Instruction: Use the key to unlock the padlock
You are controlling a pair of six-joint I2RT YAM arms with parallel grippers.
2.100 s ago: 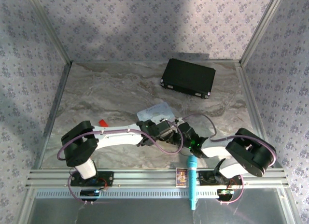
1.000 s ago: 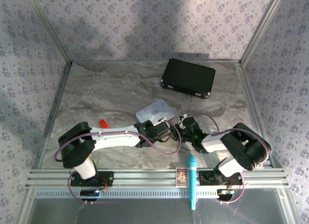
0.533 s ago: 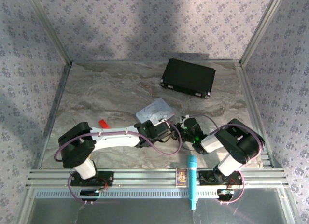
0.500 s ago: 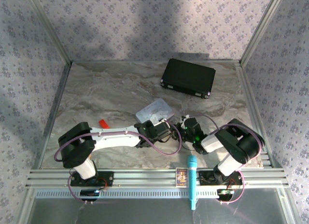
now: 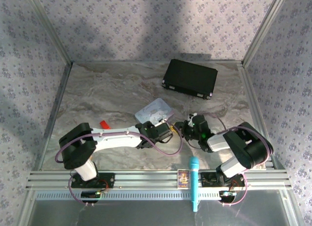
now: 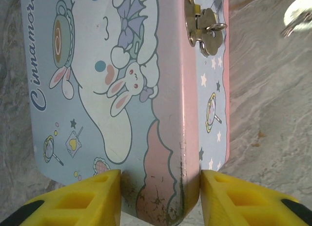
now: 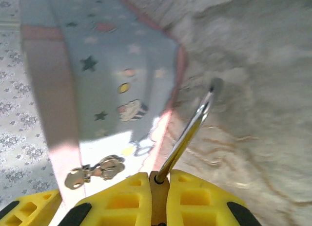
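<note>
The pale blue cartoon tin point(image 6: 122, 80) lies flat, and my left gripper point(image 6: 161, 179) is shut on its near end, one yellow finger pressed to each face. The tin's silver clasp point(image 6: 204, 28) hangs free with nothing through it. My right gripper point(image 7: 160, 179) is shut on the padlock point(image 7: 159, 197). Its brass body is pinched between the fingers and its silver shackle point(image 7: 187, 133) points away, beside the tin point(image 7: 97, 80). The key is hidden. From above, both grippers meet just right of the tin point(image 5: 153, 110).
A black case point(image 5: 190, 78) lies at the back right. The small red block point(image 5: 104, 124) sits behind my left arm. A blue microphone point(image 5: 194, 182) and a small card point(image 5: 183, 178) rest on the front rail.
My right wrist has shifted a little to the right, away from the tin's clasp, still holding the padlock. The left arm and the tin have barely moved.
</note>
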